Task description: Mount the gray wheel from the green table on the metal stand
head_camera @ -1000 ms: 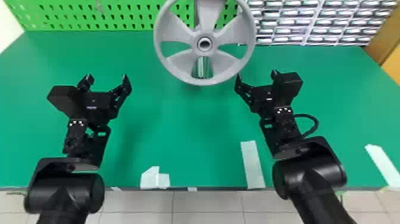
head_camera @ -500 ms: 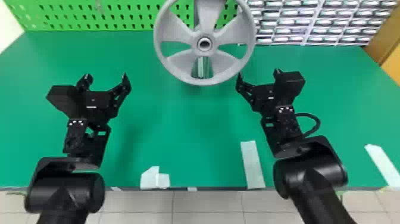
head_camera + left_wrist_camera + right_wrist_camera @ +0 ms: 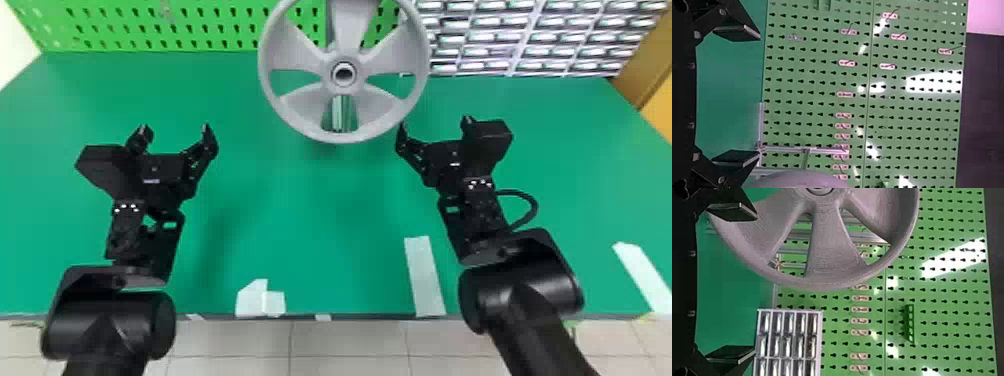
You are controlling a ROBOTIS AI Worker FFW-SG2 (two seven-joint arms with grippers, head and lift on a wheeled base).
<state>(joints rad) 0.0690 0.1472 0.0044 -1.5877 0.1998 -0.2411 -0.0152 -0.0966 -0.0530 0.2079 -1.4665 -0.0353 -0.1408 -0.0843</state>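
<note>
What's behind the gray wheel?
Through gaps in the gray wheel, bars of the metal stand and the green pegboard show; whatever lies directly behind its spokes and rim is covered.

The worktop (image 3: 310, 210) is a plain, even green with a dark gray front edge. Above its far edge the pegboard (image 3: 175, 22) is a brighter green, patterned with regular rows of dark keyhole-shaped slots, and pale pinkish hook plates (image 3: 846, 63) dot it in the left wrist view. The wheel (image 3: 347, 30) is matte gray, finely lined across its spokes in the right wrist view, around a dark hub opening. The metal stand (image 3: 789, 149) is silvery. The drawer unit (image 3: 520, 37), toward the far right corner, makes a whitish grid of glinting fronts. Off-white tape (image 3: 424, 277) marks the worktop's front edge. The left end effector (image 3: 174, 127) and right end effector (image 3: 435, 123) are black, the floor (image 3: 350, 340) pale gray tile with darker lines
</note>
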